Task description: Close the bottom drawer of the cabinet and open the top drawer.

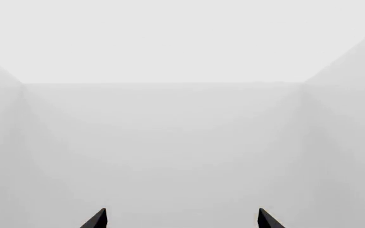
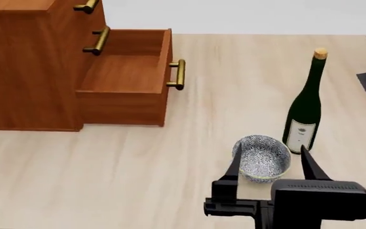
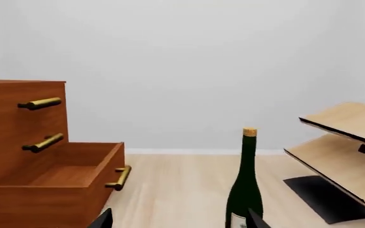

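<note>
The reddish-brown cabinet (image 2: 24, 62) stands at the far left of the head view. Its bottom drawer (image 2: 122, 71) is pulled well out and empty, brass handle (image 2: 177, 74) at its front. The top drawer's handle (image 2: 87, 5) shows at the frame's upper edge, and that drawer (image 3: 17, 102) sits flush and shut. My right gripper (image 2: 272, 167) is open, low in the foreground, far to the right of the cabinet, its fingertips (image 3: 103, 219) apart with nothing between them. My left gripper (image 1: 181, 221) is open and faces only bare white walls.
A patterned bowl (image 2: 261, 157) sits just beyond my right gripper. A green wine bottle (image 2: 307, 105) stands upright behind it. Pale wooden shelf panels (image 3: 347, 152) over a black base (image 3: 322, 194) rise at the right. The middle drawer's handle (image 2: 97, 40) marks a shut drawer.
</note>
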